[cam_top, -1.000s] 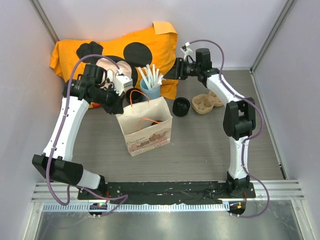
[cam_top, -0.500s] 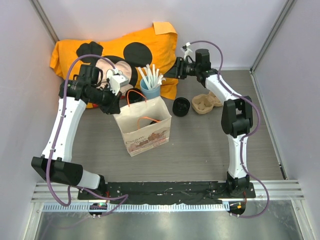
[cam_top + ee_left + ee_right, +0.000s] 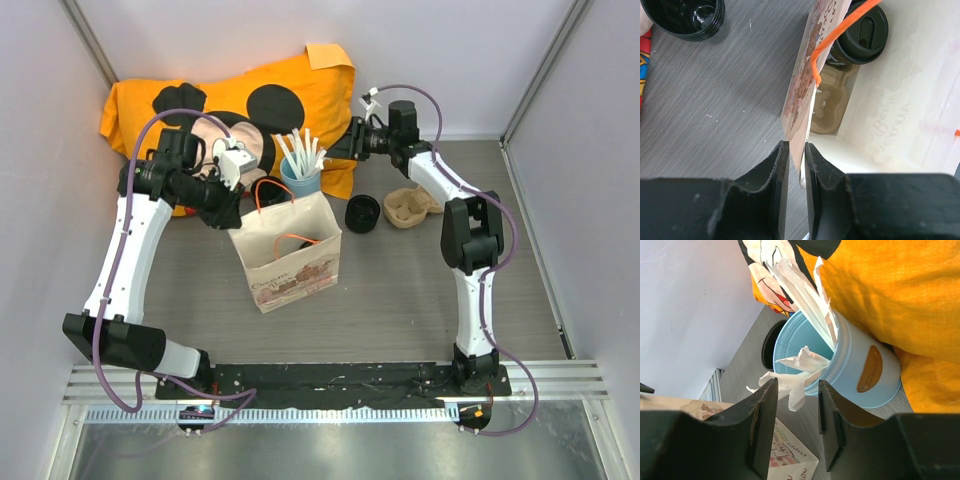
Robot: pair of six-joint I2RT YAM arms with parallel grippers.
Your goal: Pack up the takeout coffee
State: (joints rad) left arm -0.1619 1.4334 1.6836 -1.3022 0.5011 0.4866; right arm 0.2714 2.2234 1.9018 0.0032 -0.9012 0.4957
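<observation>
The takeout coffee (image 3: 860, 32), a dark cup with a black ridged lid, stands inside the paper bag (image 3: 295, 270) on a tan carrier, seen in the left wrist view. My left gripper (image 3: 796, 145) straddles the bag's back left rim (image 3: 802, 100); the paper wall runs between the narrowly parted fingers with a slit of room beside it. In the top view that gripper (image 3: 238, 212) sits at the bag's corner. My right gripper (image 3: 797, 385) is open at the blue cup (image 3: 860, 365), a white stick's end just ahead of its tips.
A squat black ring-shaped piece (image 3: 362, 213) lies right of the bag, with a tan cup carrier (image 3: 410, 207) beyond it. An orange cushion (image 3: 250, 100) fills the back. The blue cup of sticks (image 3: 300, 183) stands just behind the bag. Orange handles (image 3: 840, 30) arch over the bag's mouth.
The left jaws have eased apart on the bag's rim. The right gripper has slid left toward the blue cup and its jaws have narrowed a little.
</observation>
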